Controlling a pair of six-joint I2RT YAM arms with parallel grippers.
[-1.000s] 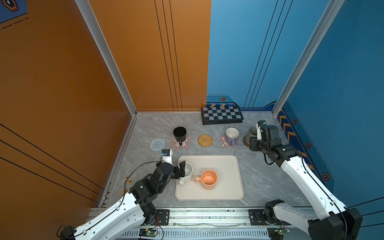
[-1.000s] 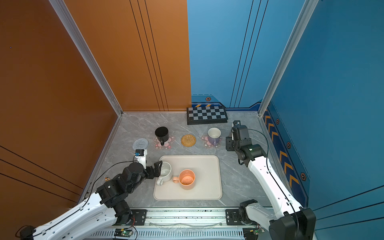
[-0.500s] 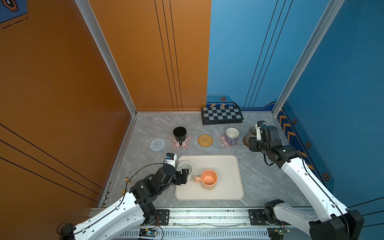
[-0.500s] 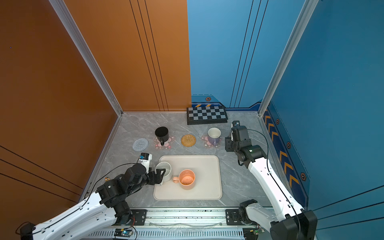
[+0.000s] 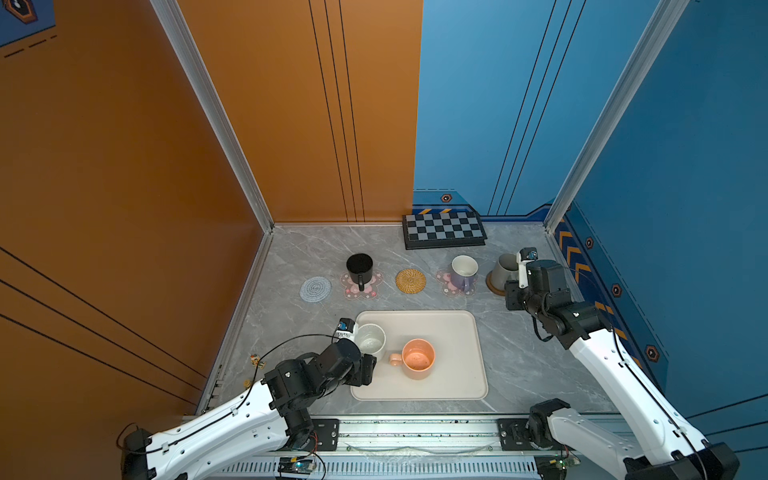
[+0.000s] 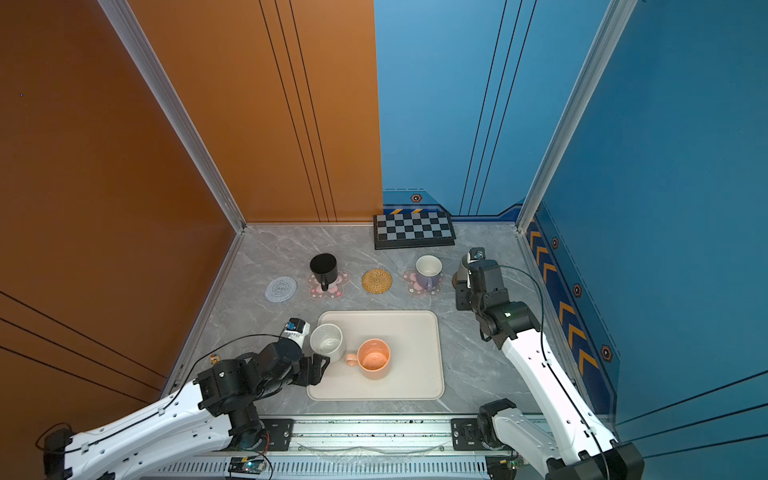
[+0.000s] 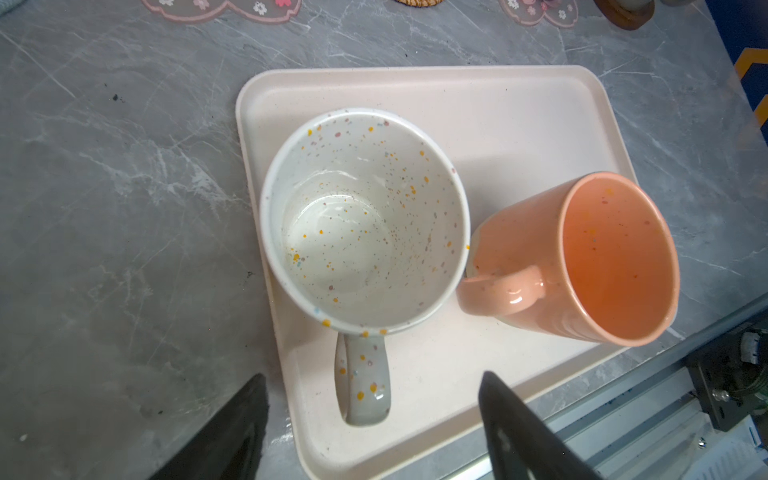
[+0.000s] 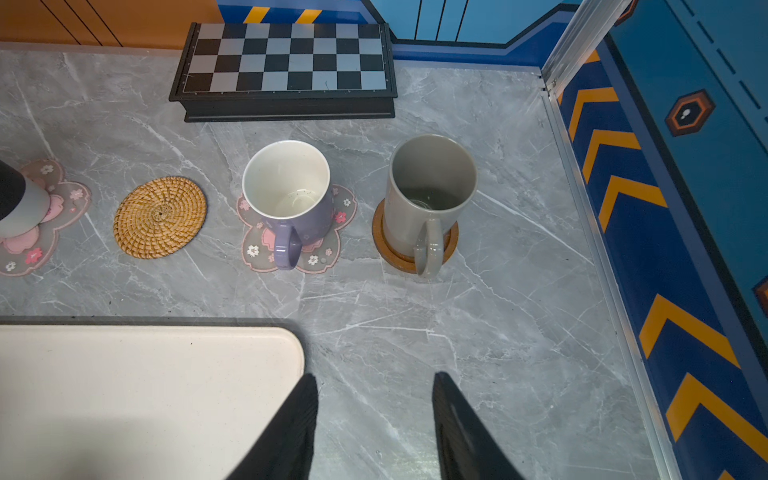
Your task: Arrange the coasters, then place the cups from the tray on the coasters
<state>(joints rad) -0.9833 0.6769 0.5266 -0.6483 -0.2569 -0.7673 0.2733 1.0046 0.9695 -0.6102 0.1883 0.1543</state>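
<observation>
Left wrist view looks down into the speckled mug [image 7: 365, 220], upright at a corner of the tray [image 7: 519, 108], with its handle sitting between the fingers of the left gripper [image 7: 372, 376]. Those fingers stand apart, clear of the handle on both sides, so nothing is gripped. The peach mug [image 7: 615, 257] stands just beside it on the tray, handle turned toward the speckled mug. Beyond the tray, in a top view, a row crosses the table: knitted coaster [image 5: 316, 289] bare, black mug [image 5: 359, 266] on a pink coaster [image 5: 372, 289], straw coaster [image 5: 410, 281] bare. The lavender mug [image 8: 286, 187] is on the second pink coaster [image 8: 324, 253] and the grey mug [image 8: 428, 187] on the wooden coaster [image 8: 390, 249]. The right gripper [image 8: 375, 376] hangs over bare table near the grey mug, fingers parted and empty. The checkered board [image 8: 286, 58] lies by the back wall.
</observation>
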